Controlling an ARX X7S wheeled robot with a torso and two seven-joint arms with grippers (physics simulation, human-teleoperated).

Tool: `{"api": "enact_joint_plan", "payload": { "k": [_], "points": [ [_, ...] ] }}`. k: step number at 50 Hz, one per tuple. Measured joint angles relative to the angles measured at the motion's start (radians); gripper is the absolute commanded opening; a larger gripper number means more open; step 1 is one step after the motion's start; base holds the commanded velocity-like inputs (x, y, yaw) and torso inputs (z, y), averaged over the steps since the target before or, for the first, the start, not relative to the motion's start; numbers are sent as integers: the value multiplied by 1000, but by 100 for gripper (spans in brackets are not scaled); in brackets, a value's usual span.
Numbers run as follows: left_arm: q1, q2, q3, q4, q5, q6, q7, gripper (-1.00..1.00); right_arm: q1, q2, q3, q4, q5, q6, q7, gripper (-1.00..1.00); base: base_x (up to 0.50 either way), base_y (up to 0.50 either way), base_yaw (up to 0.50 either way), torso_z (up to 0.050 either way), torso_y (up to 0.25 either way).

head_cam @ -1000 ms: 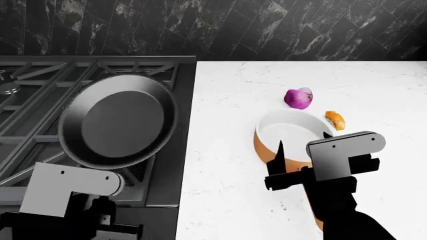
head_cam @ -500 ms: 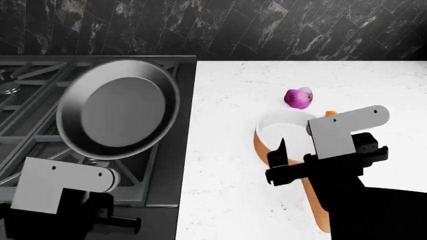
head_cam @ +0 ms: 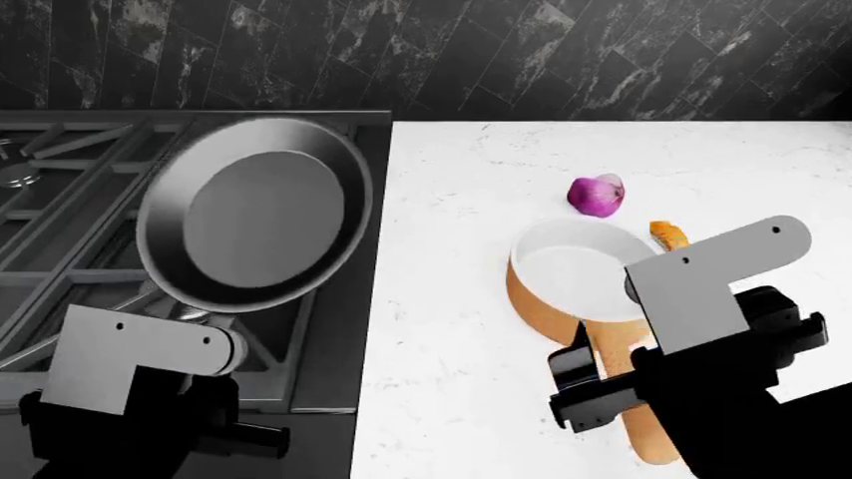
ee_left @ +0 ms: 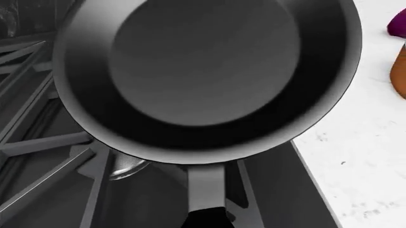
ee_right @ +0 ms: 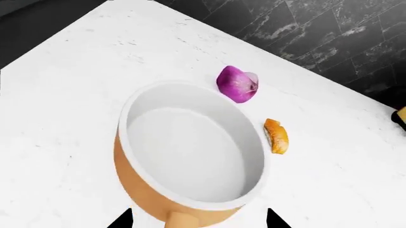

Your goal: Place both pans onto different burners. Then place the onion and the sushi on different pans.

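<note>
A dark steel stove with black cast-iron grates (head_cam: 80, 200) fills the frame's left; a white marbled tabletop (head_cam: 453, 299) fills the right, below a black stone wall. The shallow black frying pan (head_cam: 253, 228) hangs tilted over the grates, its handle clamped in the left gripper (ee_left: 206, 219). The orange saucepan, white inside (head_cam: 573, 274), sits centre-right on the tabletop. The right gripper (ee_right: 198, 219) has fingers apart either side of its tan handle. The purple onion piece (head_cam: 596, 196) and orange sushi (head_cam: 668, 236) lie just beyond the saucepan.

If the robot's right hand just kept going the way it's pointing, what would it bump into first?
Probably the orange saucepan's long tan handle, which lies between the open right hand's fingers, then the saucepan's wall; depth is uncertain.
</note>
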Motion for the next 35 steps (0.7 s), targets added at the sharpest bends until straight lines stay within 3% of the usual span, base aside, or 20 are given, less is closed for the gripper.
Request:
{"api": "enact_joint_plan", "payload": {
  "k": [15, 35],
  "points": [
    [1, 20, 0, -26, 30, -3, 62, -100, 108, 161, -280, -90, 33, -234, 12, 100, 0, 0, 0, 0, 1],
    [-8, 42, 19, -45, 49, -21, 70, -100, 69, 173, -344, -2, -78, -362, -189, 100, 0, 0, 0, 0, 2]
  ]
}}
